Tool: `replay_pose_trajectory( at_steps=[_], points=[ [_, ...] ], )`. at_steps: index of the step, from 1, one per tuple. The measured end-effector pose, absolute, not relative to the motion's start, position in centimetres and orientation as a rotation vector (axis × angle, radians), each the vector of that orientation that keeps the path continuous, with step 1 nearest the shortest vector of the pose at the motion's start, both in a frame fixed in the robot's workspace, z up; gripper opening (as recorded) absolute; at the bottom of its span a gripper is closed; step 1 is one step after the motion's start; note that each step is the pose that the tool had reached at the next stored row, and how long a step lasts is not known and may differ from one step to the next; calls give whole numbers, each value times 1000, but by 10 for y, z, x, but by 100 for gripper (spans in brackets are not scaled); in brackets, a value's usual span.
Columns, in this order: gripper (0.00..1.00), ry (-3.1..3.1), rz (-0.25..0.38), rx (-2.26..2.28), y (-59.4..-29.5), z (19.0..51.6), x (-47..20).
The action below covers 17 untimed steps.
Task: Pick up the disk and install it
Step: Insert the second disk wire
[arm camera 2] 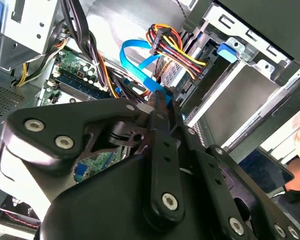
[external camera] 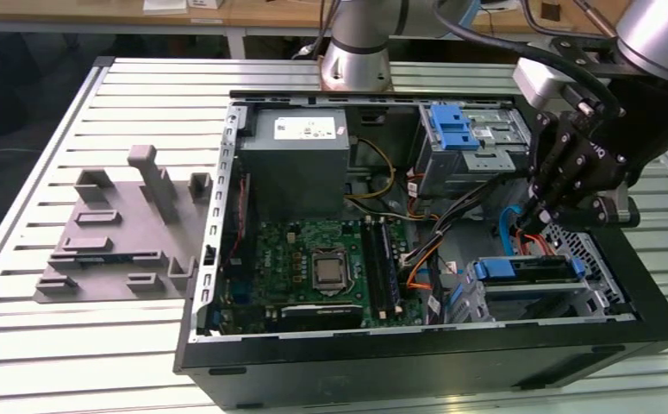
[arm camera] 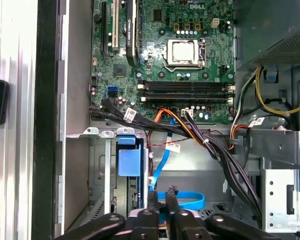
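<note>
The disk (external camera: 526, 269), grey with a blue plastic carrier, sits in the drive bay at the near corner of the open computer case (external camera: 426, 366), on the exterior view's right. The first wrist view shows its blue carrier (arm camera: 129, 161) edge-on in the bay. My gripper (external camera: 532, 226) hangs just above and behind the disk. In both wrist views its fingertips (arm camera: 153, 196) are drawn together on the connector end of a flat blue data cable (arm camera: 182, 199). In the second wrist view my gripper (arm camera 2: 165, 100) pinches that blue cable (arm camera 2: 135, 55) beside the bay.
A grey power-supply box (external camera: 299, 142) and a silver cage with a blue latch (external camera: 463, 129) fill the case's far side. The motherboard (external camera: 322, 267) lies between. Bundled black and coloured wires (arm camera: 210, 145) cross near my gripper. A grey fixture (external camera: 115, 228) stands on the slatted table.
</note>
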<state>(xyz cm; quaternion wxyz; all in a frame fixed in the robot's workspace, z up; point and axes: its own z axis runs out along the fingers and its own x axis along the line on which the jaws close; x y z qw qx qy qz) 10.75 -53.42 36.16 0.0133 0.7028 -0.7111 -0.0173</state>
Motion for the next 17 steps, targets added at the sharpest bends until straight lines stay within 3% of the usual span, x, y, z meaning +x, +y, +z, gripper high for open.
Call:
replay_pose_trajectory(
  at_steps=[17],
  points=[
    [16, -2203, -53, 2205, -535, 358, 107]
  ],
)
